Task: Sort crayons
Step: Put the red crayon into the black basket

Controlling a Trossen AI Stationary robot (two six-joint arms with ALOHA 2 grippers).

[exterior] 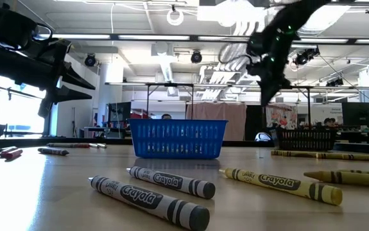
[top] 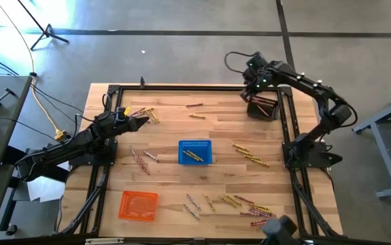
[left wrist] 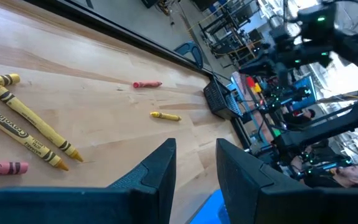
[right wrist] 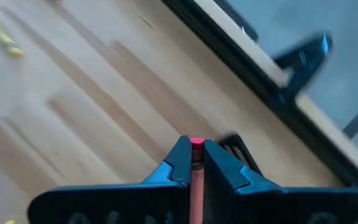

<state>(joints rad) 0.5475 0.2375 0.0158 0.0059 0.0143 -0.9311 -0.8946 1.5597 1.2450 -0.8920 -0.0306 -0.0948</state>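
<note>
While the crayons lie scattered, the sort stands part done, judged from how things lie.

Left claw: left claw [top: 143, 122] hovers near the desk's far-left corner, fingers [left wrist: 160, 168] parted and holding nothing, just beside a cluster of yellow crayons [top: 145, 113].

Orange basket: orange basket [top: 138, 205] sits at the near-left of the desk [top: 175, 180], apart from the loose sticks.

Blue basket: blue basket [top: 195, 152] stands mid-desk with a few yellow crayons inside.

Loose crayons: crayons [top: 239, 203] lie in groups along the near edge, right of centre, and left of the blue basket.

Right claw: right claw [right wrist: 195, 163] is clamped on a red crayon [right wrist: 197, 158], raised over the far-right corner by the dark basket [top: 262, 107].

Step in hand: likely carrying the red crayon to the dark basket.

Next move: probably to line up over the basket's mouth and let go; the left claw then needs to descend onto one yellow stick.

Edges: the dark basket stands close to the black frame rail [top: 285, 116] and the desk edge, so a miss could roll off.

Open room: only a red and a yellow crayon lie between the blue basket and the far rail; the arms are well apart.
</note>
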